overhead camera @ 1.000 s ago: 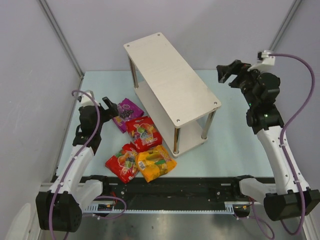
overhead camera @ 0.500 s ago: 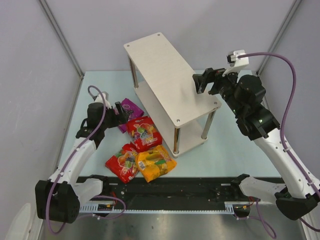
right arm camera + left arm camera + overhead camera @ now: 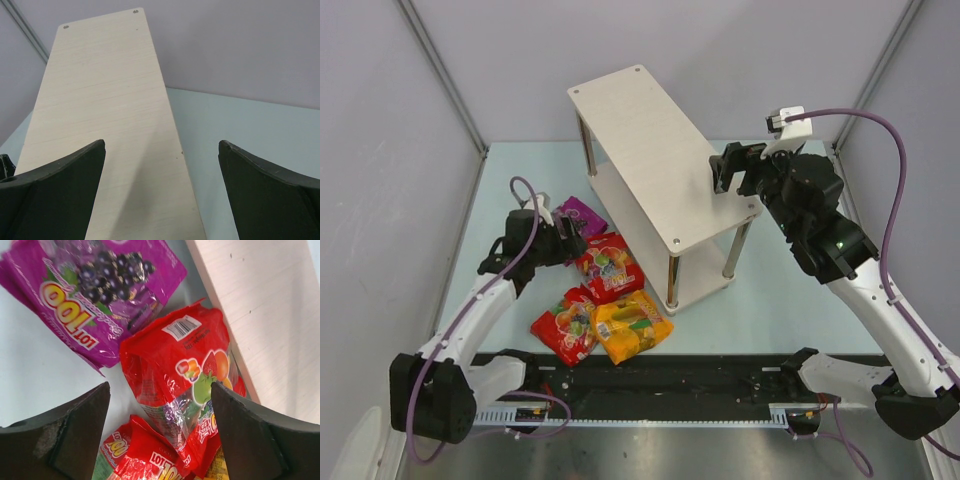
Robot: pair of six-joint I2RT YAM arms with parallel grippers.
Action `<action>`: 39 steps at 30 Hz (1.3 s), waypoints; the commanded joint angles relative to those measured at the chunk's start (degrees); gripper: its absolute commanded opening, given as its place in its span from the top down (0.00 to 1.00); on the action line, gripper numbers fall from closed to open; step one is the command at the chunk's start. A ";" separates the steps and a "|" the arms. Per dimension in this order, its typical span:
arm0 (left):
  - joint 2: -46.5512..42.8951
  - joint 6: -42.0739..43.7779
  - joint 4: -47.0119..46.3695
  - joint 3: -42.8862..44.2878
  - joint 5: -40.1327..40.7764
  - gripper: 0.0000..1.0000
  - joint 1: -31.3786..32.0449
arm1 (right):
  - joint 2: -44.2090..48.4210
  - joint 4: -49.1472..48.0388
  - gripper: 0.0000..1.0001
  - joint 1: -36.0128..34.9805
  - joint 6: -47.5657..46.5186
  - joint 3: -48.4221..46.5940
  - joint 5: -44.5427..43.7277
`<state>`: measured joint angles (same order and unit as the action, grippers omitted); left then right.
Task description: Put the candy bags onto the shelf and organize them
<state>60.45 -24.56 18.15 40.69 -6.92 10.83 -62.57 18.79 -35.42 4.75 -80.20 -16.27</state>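
Candy bags (image 3: pixel 630 330) look light and slippery; I'd pinch the far red bag (image 3: pixel 180 370) by its end seam. Left gripper (image 3: pixel 160 390) and right gripper (image 3: pixel 162 145) both gape.

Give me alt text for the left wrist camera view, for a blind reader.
The left gripper, open, frames a red candy bag between its dark fingers. A purple grape bag lies at upper left, a second red bag at the bottom edge, and the shelf runs down the right.
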 commanded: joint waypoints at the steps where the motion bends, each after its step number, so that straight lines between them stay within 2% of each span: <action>1: 2.21 -1.55 -0.75 0.00 -2.40 0.16 0.95 | 0.78 -0.59 0.00 -0.09 -1.33 -0.40 -4.98; 4: 4.50 -1.20 -1.36 0.97 -3.89 0.21 0.95 | 0.34 -0.86 0.00 0.18 -1.07 -0.30 -5.18; 17: 10.64 -2.16 -6.63 1.23 -6.61 0.25 1.65 | 0.34 -1.12 0.00 1.40 -0.62 1.28 -5.26; 20: 13.89 -1.46 -6.90 3.08 -7.84 0.34 1.74 | 0.25 -1.12 0.00 2.02 -0.36 1.63 -5.00; 24: 15.49 -0.58 -7.08 4.14 -8.64 0.52 1.74 | 0.34 -0.86 0.00 2.55 -0.18 1.89 -4.47; 25: 15.41 -0.32 -6.99 4.14 -8.81 0.67 1.74 | 0.43 -0.86 0.00 2.81 -0.10 1.98 -4.38; 26: 15.32 -0.23 -6.90 4.14 -8.90 0.76 1.74 | 0.51 -0.86 0.00 2.99 -0.01 1.98 -4.38; 27: 14.62 -0.14 -6.82 4.05 -8.73 0.95 1.74 | 0.60 -0.94 0.00 3.16 0.08 1.98 -4.12; 28: 14.18 -0.05 -6.38 4.14 -8.47 1.00 1.74 | 0.69 -1.03 0.00 3.25 0.25 1.98 -3.86; 33: 8.38 1.17 -2.78 5.98 -6.45 1.00 1.74 | 0.87 -1.82 0.00 3.69 0.61 2.07 -2.19; 39: -3.92 2.76 -1.27 8.44 -6.44 1.00 1.74 | 0.08 -3.14 0.00 4.04 0.52 2.07 0.27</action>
<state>65.69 -23.42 18.63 44.14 -13.15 12.27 -62.67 18.46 -31.73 4.91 -77.97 -18.33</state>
